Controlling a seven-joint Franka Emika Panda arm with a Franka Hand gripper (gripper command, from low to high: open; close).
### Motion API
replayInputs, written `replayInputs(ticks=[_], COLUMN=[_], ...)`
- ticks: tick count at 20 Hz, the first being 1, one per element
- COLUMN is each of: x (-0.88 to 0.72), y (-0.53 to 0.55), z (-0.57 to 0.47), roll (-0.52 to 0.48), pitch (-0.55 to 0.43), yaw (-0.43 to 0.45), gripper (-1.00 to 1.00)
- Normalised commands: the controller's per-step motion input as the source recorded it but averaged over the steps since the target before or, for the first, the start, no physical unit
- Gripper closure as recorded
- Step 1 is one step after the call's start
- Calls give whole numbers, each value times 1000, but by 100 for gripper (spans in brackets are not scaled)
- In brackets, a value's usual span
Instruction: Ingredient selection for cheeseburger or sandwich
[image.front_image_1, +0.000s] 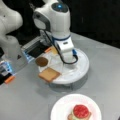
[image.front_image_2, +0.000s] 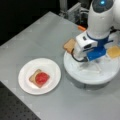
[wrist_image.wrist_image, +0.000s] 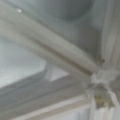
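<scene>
The gripper (image.front_image_1: 68, 59) hangs low over the middle of the white segmented tray (image.front_image_1: 83, 70), its fingers hidden under the arm's hand in both front views. In the tray lie a tan bread square (image.front_image_1: 49, 74), a dark-brown patty (image.front_image_1: 41, 61) and an orange cheese square (image.front_image_1: 53, 50). On the white plate (image.front_image_2: 26, 75) sits the sandwich (image.front_image_2: 40, 78): a bread square with a green lettuce edge (image.front_image_1: 73, 116) and a red tomato disc (image.front_image_1: 80, 110) on top. The wrist view shows only the tray's dividers (wrist_image.wrist_image: 50, 50) very close.
The arm's own white base (image.front_image_1: 10, 37) stands at a front view's left, beside a dark open box (image.front_image_1: 35, 51). A small orange object (image.front_image_1: 9, 79) lies near it. The grey table's edge (image.front_image_2: 15, 100) runs along a front view's bottom left.
</scene>
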Motion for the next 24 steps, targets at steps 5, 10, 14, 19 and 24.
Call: replayInputs(ticks=[5, 10, 14, 19, 24], x=[61, 37, -3, 29, -17], y=[-3, -152, -312, -262, -106], z=[294, 383, 287, 186, 199], roll=[-150, -103, 77, 92, 204], pitch=[159, 219, 159, 59, 47], yaw=[-48, -162, -364, -323, -413], gripper=[-100, -100, -100, -100, -100])
